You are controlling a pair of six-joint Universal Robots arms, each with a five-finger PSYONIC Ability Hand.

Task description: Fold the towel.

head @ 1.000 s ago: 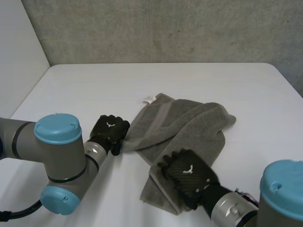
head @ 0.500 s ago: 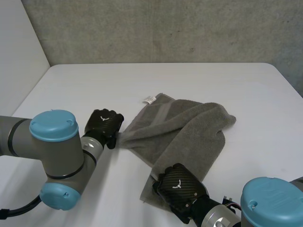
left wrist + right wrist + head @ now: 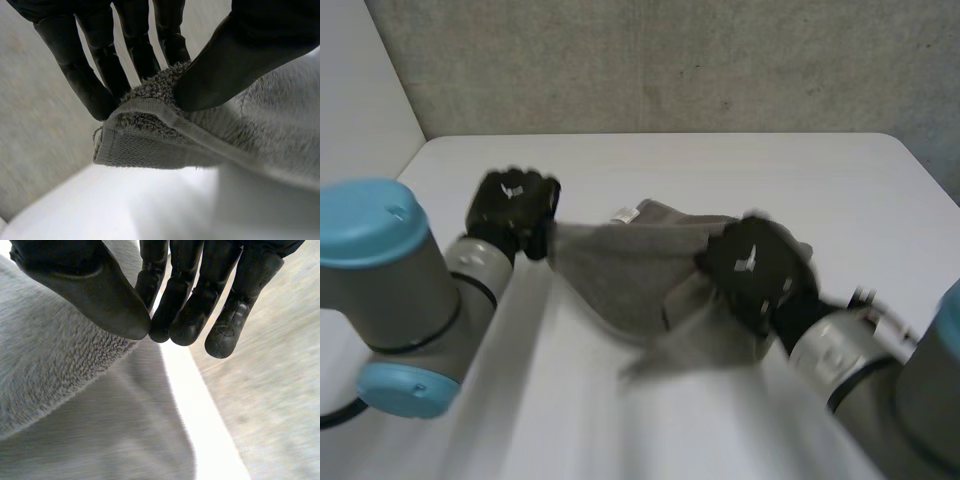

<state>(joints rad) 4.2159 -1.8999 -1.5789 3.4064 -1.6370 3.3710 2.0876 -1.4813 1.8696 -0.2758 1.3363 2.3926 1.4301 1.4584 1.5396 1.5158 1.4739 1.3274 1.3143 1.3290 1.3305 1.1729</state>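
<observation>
Head view, left-centre: left hand (image 3: 513, 206) holds one corner of the grey towel (image 3: 620, 262) above the white table (image 3: 660, 160). The towel spans the frame's centre between the two hands and sags in the middle. There is a small white label (image 3: 628, 212) at its upper edge. The lower part is blurred, so I can't tell if it touches the table. Right-centre: right hand (image 3: 756, 262) is on the towel's other end, but its fingers can't be read from here. Grey wall (image 3: 670, 60) across the top.

Left wrist view adds the grip: thumb (image 3: 235, 55) presses the hemmed towel corner (image 3: 135, 142) against straight fingers (image 3: 95, 80), a pinch.

Right wrist view: the thumb (image 3: 95, 292) tip meets the fingertips (image 3: 182, 322), which are held close together. The fuzzy towel edge (image 3: 55, 375) is caught between them.
</observation>
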